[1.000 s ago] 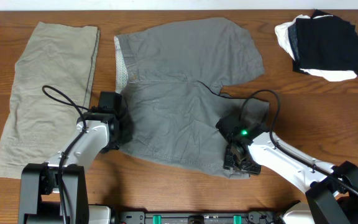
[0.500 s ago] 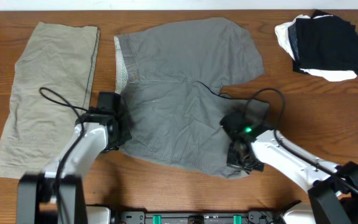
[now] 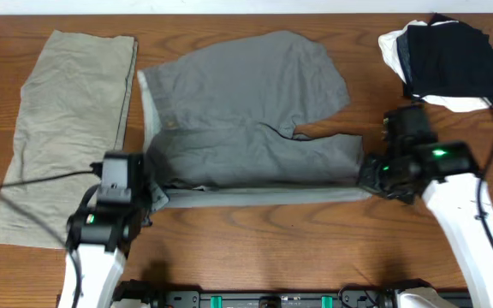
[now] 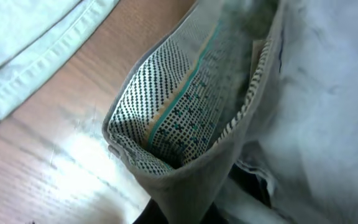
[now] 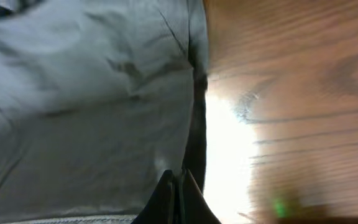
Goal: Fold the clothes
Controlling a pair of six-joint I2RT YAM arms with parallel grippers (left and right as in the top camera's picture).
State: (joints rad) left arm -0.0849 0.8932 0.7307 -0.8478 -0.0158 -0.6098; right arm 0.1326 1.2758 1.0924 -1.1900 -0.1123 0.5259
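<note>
Grey shorts: mid-table, between the khaki garment and the black-and-white pile
Left gripper: clamped on the waistband corner, dotted lining showing
Right gripper: pinching the leg hem
Why: looks like they're stretching that edge taut for a clean fold

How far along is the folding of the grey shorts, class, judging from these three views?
Done: the near edge of the grey shorts runs straight between the arms. In hand: the left gripper pinches the waistband, the right gripper the leg hem. Left: the legs lie side by side, no fold finished.
</note>
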